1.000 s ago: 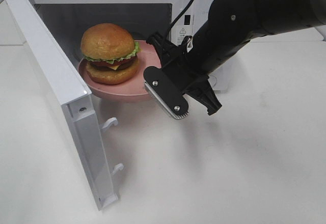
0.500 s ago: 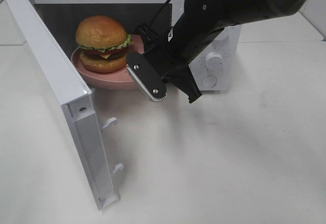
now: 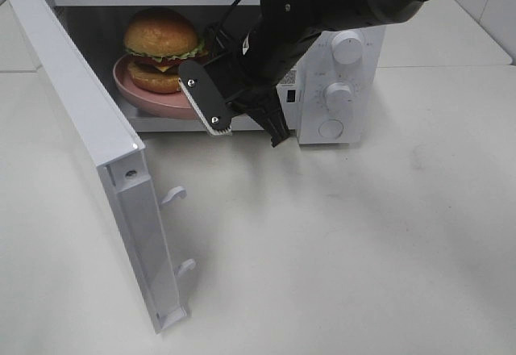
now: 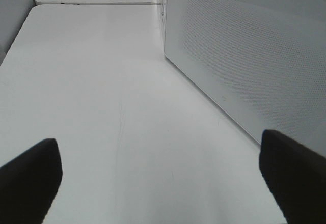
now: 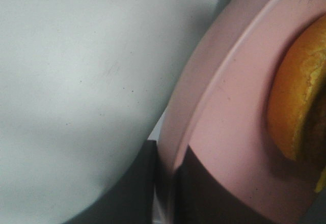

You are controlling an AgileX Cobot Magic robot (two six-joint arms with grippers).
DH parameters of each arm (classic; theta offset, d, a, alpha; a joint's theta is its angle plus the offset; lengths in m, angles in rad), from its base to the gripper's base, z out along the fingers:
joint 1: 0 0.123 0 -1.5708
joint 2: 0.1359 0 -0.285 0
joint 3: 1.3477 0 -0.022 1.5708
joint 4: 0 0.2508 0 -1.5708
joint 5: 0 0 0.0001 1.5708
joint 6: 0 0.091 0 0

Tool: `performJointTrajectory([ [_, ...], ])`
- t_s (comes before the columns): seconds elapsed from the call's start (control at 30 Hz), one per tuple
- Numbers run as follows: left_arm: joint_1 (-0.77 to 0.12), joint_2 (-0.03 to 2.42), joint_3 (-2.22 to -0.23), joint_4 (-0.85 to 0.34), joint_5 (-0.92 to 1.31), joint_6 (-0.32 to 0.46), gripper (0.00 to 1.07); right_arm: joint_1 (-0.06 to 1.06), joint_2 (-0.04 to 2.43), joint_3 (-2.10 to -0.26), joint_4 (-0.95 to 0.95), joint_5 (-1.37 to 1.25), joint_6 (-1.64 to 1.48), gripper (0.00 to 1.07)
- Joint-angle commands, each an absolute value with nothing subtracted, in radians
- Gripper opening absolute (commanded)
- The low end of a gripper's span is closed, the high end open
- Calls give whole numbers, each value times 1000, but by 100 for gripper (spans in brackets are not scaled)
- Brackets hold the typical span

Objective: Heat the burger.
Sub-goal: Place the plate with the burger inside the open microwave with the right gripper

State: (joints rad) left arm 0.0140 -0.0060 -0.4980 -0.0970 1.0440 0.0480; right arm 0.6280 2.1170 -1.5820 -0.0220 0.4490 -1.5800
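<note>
The burger [image 3: 161,36], a golden bun with lettuce and cheese, sits on a round pink plate [image 3: 133,89] inside the open microwave [image 3: 343,16]. My right gripper [image 3: 203,101] is shut on the plate's near right rim, reaching in through the door opening. In the right wrist view its dark fingers [image 5: 204,193] pinch the pink plate [image 5: 224,112] edge, with the burger [image 5: 298,102] just beyond. My left gripper [image 4: 163,183] is open with nothing between its fingertips [image 4: 30,178]. It hovers over bare table beside the microwave's open door and is out of the high view.
The microwave door [image 3: 89,129] stands swung wide open toward the front left, its latch hooks [image 3: 173,196] facing right. Control knobs [image 3: 347,47] are on the microwave's right panel. White table [image 3: 363,250] spreads in front and to the right.
My right gripper has carried the plate with the burger back and leftward, from just outside the door opening into the microwave's cavity. The left gripper has stayed open.
</note>
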Motion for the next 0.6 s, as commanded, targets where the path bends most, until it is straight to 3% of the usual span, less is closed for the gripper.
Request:
performJointTrajectory([
  [0.03, 16, -31, -496, -107, 1036, 47, 103, 631, 2137, -1652, -56, 408, -1523, 0],
  [0.6, 16, -31, -496, -107, 1036, 47, 103, 631, 2294, -1889, -155, 460, -1354, 1],
])
